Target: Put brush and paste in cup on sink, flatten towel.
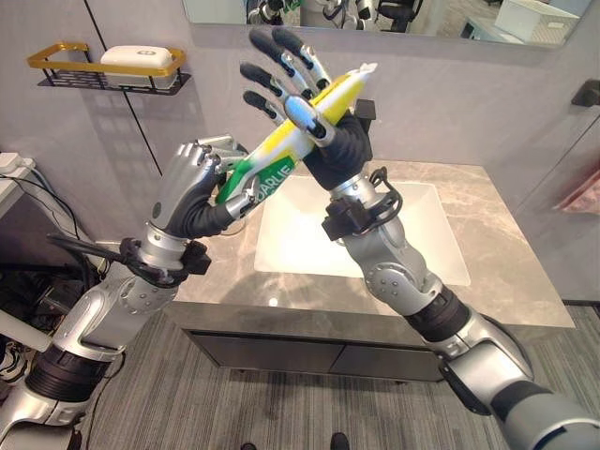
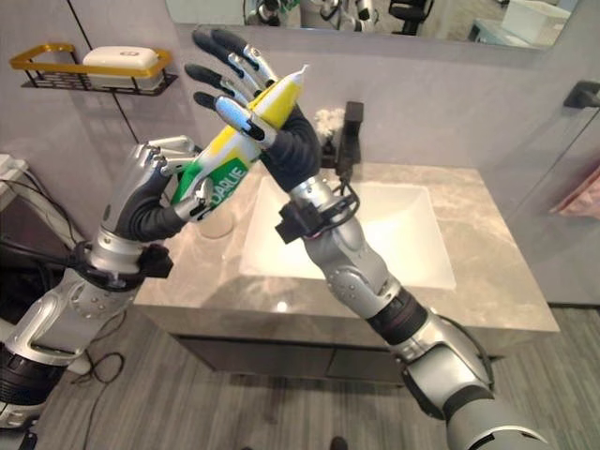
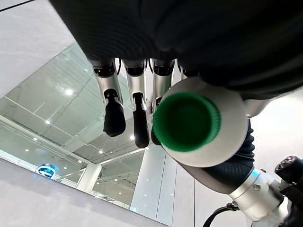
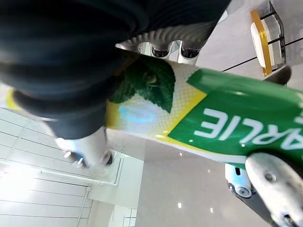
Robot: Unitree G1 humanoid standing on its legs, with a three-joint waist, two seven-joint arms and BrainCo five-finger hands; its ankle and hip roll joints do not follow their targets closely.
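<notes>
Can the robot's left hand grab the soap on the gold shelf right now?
Probably not. The left hand is curled round the bottom end of the toothpaste tube, which the right hand pinches higher up. The soap sits on the shelf, higher on the wall.

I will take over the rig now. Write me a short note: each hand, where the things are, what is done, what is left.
Left hand: shut on the toothpaste tube, cap end.
Right hand: fingers straight, thumb pinching the tube's upper part.
Tube: held in the air by both hands, above the sink, tilted.
Done: toothpaste picked up.
Left: place the paste in the cup, then the brush, and flatten the towel; I cannot make out the brush.
</notes>
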